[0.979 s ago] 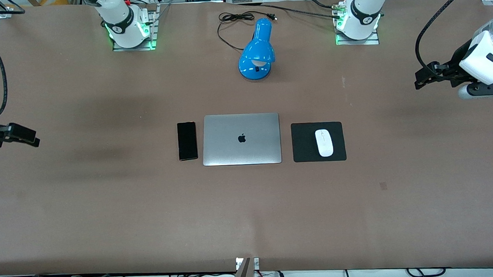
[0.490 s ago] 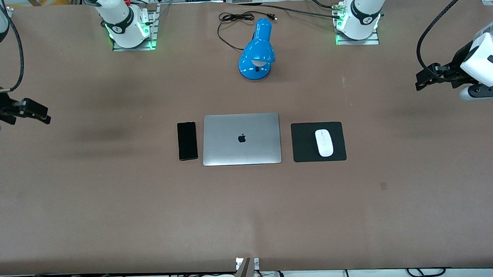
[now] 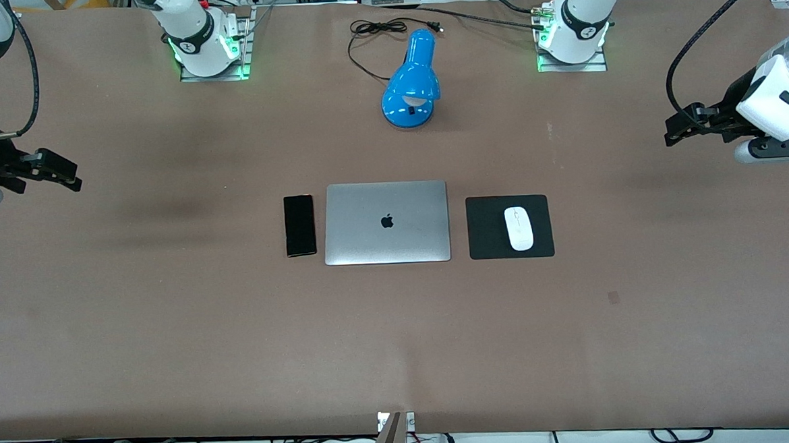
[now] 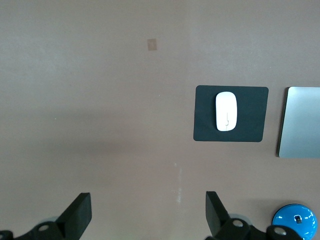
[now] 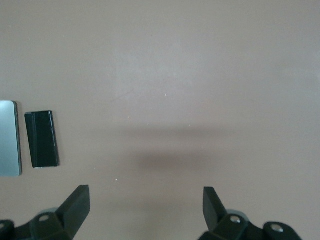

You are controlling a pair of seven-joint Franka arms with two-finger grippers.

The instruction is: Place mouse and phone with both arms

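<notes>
From where I stand the job looks finished, or nearly so. Going across the front view, the right claw [image 3: 54, 173] hangs over bare tabletop [image 3: 170, 328] at the right arm's end, its fingers [image 5: 75, 205] spread wide with nothing between them. The phone [image 3: 299, 225] lies flat just beside the closed laptop [image 3: 386, 222], toward the right arm's end of it, parallel to its edge with a thin gap between. On the laptop's other flank sits a black pad [image 3: 486, 230], and the mouse [image 3: 518, 228] rests on that pad, roughly central. The left claw [image 3: 683, 125] hangs over bare tabletop at the left arm's end, likewise open and empty. Both arms seem parked well apart from the things, so I judge nothing is left to place. A blue lamp [image 3: 411, 79] stands farther from the front camera than the laptop. No containers are here.
</notes>
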